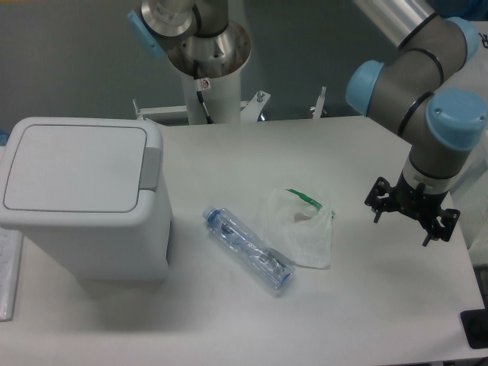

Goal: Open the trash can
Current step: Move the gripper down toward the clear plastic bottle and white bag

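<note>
The trash can is a large white boxy bin on the left side of the table, its flat lid lying shut and its grey push-tab on the lid's right edge. My gripper hangs far off at the table's right side, pointing down well above the surface. Its black fingers stand spread, open, with nothing between them. The whole width of the table separates it from the bin.
A crushed clear plastic bottle with a blue cap lies in the middle of the table. A thin white plastic bag lies just right of it. The arm's white base post rises behind the table.
</note>
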Robot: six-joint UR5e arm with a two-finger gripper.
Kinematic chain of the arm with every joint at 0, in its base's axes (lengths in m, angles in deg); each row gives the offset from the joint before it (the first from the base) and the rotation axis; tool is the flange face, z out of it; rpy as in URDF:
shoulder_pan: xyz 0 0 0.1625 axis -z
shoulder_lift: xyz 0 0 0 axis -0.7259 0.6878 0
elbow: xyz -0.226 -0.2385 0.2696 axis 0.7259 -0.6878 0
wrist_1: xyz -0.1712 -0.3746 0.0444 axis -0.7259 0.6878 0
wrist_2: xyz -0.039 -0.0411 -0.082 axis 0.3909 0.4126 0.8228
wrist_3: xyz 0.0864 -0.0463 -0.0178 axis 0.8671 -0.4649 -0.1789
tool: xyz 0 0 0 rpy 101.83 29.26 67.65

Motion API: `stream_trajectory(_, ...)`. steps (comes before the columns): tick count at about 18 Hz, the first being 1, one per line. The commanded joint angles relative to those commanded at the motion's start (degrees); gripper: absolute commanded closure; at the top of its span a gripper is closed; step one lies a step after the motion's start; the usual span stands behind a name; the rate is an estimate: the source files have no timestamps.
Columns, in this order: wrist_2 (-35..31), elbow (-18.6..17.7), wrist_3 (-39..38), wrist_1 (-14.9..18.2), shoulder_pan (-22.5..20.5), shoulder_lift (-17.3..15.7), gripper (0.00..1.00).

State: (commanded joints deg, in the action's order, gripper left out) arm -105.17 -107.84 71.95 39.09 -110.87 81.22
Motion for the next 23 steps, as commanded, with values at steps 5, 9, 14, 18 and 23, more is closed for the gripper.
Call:
stream_trajectory(5, 0.3, -1.0, 0.1, -0.3, 0.1, 0.0, 0.0)
stream_trajectory(9, 3.9, -2.7, -5.2, -1.3, -0.1, 0.0, 0.0)
stream_trajectory(14, 6.9, -2.3, -15.1, -1.7, 0.3, -0.8, 0.0)
stream_trajectory(18, 7.4, -2.5, -22.1, -1.6, 3.6, -2.2, 0.0)
stream_trajectory(23, 11.1, -2.6, -31.5, -0.9, 8.9, -4.8, 0.0)
